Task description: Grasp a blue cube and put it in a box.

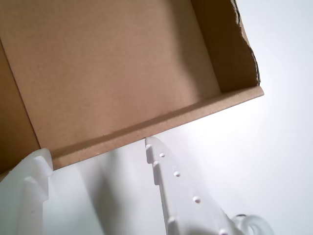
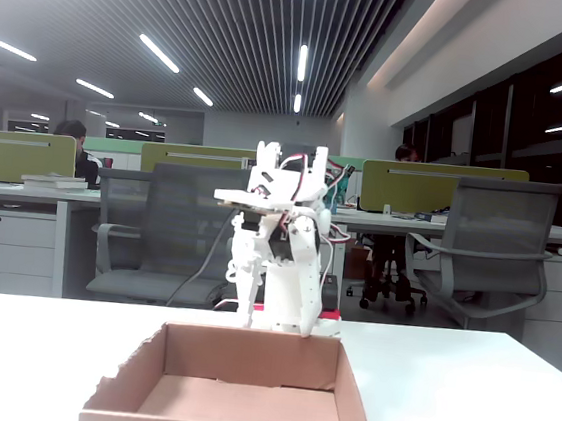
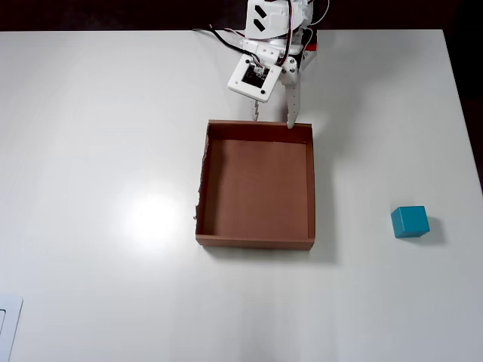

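No text, label, brand, number or sign can be read in any view. The box (image 3: pixel 258 188) has plain brown cardboard faces, the blue cube (image 3: pixel 410 221) has plain faces, and the arm (image 3: pixel 273 45) shows no lettering. The counter (image 3: pixel 98 151) is bare white.

Bright overhead glare on the table (image 3: pixel 151 215); soft shadows.
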Robot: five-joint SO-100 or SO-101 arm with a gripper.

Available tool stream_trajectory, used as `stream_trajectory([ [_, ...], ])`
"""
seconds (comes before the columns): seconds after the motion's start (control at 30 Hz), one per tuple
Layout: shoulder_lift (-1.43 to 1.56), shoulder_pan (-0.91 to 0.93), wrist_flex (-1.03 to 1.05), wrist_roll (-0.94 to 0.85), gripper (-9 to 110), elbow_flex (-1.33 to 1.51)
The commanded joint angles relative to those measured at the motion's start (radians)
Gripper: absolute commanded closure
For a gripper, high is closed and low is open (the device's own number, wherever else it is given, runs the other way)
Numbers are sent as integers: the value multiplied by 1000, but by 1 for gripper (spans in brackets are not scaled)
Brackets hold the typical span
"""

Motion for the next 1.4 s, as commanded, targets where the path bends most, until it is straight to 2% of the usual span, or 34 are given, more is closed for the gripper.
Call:
stream_trajectory([
  [0.0, -12, -26, 11, 0, 77, 2],
  [0.13, -46, -37, -44, 5, 78, -34],
  [0.37, -371, -86, -83, 9, 78, -368],
  [0.63, -696, -167, 2, 20, 78, -818],
  [0.73, -953, -256, 97, 44, 78, -1152],
  [1.37, -1692, -445, 224, 221, 71, -1956],
])
